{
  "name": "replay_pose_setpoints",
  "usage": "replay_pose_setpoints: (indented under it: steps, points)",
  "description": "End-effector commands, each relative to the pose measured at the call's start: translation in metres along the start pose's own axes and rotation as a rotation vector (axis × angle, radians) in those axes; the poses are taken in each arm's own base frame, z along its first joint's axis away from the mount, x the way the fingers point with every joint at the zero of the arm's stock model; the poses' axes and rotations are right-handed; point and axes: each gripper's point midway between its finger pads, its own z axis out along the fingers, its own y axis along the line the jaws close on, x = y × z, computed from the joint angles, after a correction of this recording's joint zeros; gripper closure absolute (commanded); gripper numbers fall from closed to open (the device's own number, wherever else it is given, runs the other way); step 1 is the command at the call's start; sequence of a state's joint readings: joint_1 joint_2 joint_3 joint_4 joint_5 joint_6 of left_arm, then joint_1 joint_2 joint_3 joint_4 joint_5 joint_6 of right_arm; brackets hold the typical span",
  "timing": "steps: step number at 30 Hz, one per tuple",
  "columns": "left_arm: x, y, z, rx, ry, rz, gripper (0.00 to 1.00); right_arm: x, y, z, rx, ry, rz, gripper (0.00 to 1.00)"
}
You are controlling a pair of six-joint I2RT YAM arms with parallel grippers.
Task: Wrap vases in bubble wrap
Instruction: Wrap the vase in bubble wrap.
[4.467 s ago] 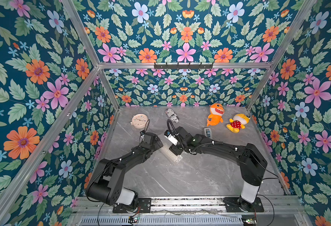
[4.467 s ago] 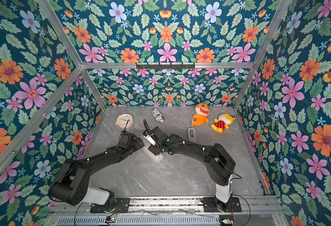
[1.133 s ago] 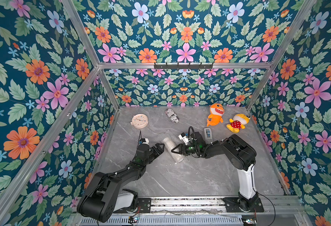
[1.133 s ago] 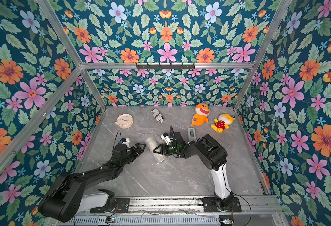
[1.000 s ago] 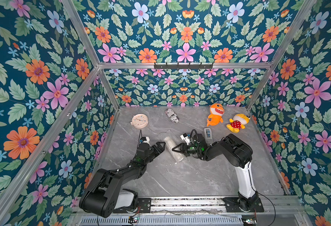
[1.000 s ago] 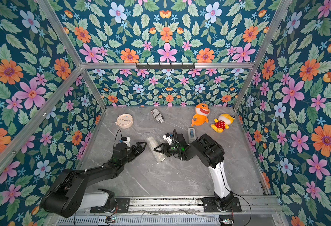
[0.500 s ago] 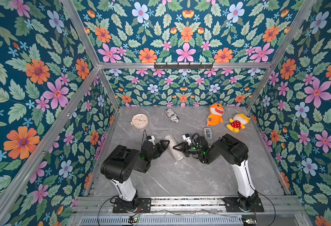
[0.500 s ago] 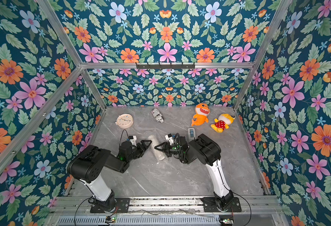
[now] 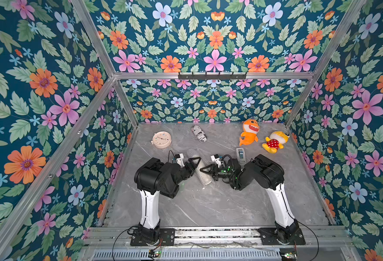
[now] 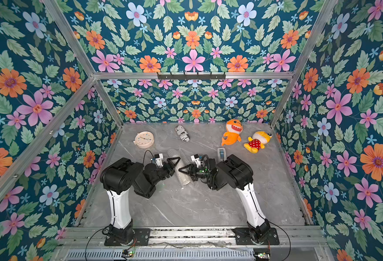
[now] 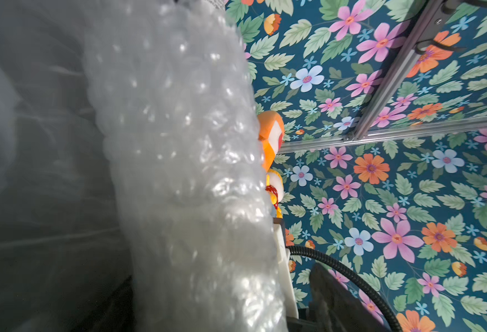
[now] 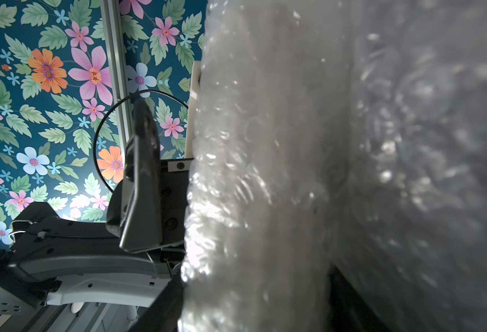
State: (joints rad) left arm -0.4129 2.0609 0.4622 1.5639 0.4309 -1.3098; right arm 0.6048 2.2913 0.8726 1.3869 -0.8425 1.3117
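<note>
The bubble wrap (image 9: 198, 168) lies as a rolled-up bundle on the grey table, between my two grippers, in both top views (image 10: 178, 167). The vase is hidden inside the roll; only a cream tint shows through the wrap (image 12: 265, 172). My left gripper (image 9: 195, 165) reaches in from the left, turned on its side, with the roll (image 11: 184, 186) filling the space between its fingers. My right gripper (image 9: 206, 172) comes in from the right and is shut on the nearer end of the roll. One left finger (image 12: 141, 172) shows in the right wrist view.
Along the back of the table lie a round cream clock (image 9: 161, 139), a black-and-white printed cylinder (image 9: 199, 133), an orange plush (image 9: 249, 132) and a yellow plush (image 9: 275, 141). A grey-white tape dispenser (image 9: 240, 154) stands just behind my right arm. Flowered walls close in three sides.
My left gripper has moved right onto the roll and narrowed its jaws around it. Both arms have folded up with raised elbows. The roll has stayed in place.
</note>
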Motion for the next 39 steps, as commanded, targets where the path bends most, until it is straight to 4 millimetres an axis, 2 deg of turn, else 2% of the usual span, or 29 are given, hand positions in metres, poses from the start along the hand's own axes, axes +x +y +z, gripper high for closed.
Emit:
replay_pose_setpoints:
  steps: [1,9,13,15,20,30,36,39]
  points:
    - [0.007,-0.003,0.002,0.038,0.026,-0.028,0.12,0.009,-0.019,0.003,0.045,0.035,0.08,0.51]
    - [0.01,-0.003,0.004,0.041,0.034,-0.024,0.15,0.007,0.005,0.01,-0.038,0.054,0.014,0.52]
    - [0.013,-0.006,0.004,0.052,0.052,-0.02,0.05,0.004,0.016,0.009,-0.052,0.046,-0.022,0.54]
    - [0.016,-0.007,0.001,0.058,0.059,-0.016,0.03,0.002,0.019,0.01,-0.058,0.042,-0.025,0.55]
    - [0.019,-0.008,-0.003,0.059,0.071,-0.012,0.17,-0.006,0.023,0.01,-0.067,0.034,-0.03,0.56]
    - [0.019,-0.013,0.001,0.083,0.085,-0.01,0.44,0.003,0.022,0.006,-0.052,0.067,-0.035,0.57]
    - [0.017,-0.016,-0.001,0.087,0.075,0.008,0.48,0.008,0.018,0.005,-0.034,0.077,-0.032,0.57]
    - [0.016,-0.018,-0.004,0.087,0.067,0.022,0.51,0.009,0.016,0.004,-0.016,0.084,-0.03,0.49]
